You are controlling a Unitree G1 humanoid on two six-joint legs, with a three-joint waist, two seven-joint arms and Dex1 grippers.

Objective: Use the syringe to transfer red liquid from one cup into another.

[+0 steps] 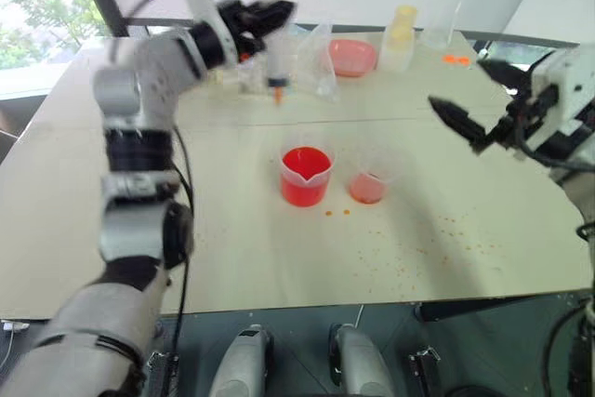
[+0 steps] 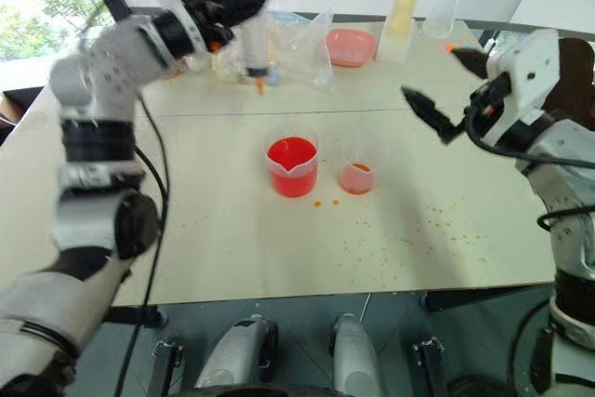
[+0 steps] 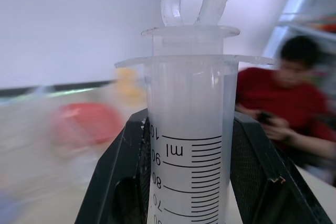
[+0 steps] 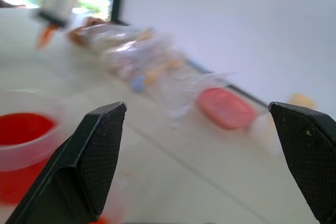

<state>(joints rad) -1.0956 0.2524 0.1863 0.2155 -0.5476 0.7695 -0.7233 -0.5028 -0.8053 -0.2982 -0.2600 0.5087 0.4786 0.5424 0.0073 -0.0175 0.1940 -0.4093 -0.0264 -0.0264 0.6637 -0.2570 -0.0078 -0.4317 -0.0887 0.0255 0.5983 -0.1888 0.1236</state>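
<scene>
The syringe [image 1: 276, 39] hangs upright in the air above the far half of the counter [image 1: 232, 230], orange tip down and ring-topped plunger up, clamped by the left pincer [image 1: 270, 16], whose two black fingers [image 3: 118, 182] press against either side of the clear graduated barrel just under its flange. The barrel looks clear, with no red showing in the stretch visible in the left wrist view. Near the middle of the counter stands the larger spouted cup [image 1: 305, 176], holding bright red liquid [image 1: 304, 161], and just beside it, toward the right edge, the smaller cup [image 1: 369, 183] with a little pale orange-red at its bottom; the two stand apart without touching. The right pincer [image 1: 465, 99] hovers over the right side of the counter with its fingers spread wide and nothing between them. Orange specks [image 1: 446, 239] dot the counter toward the near right corner. A pink bowl [image 1: 351, 56] and a crumpled clear plastic bag [image 1: 316, 62] lie near the far edge.
</scene>
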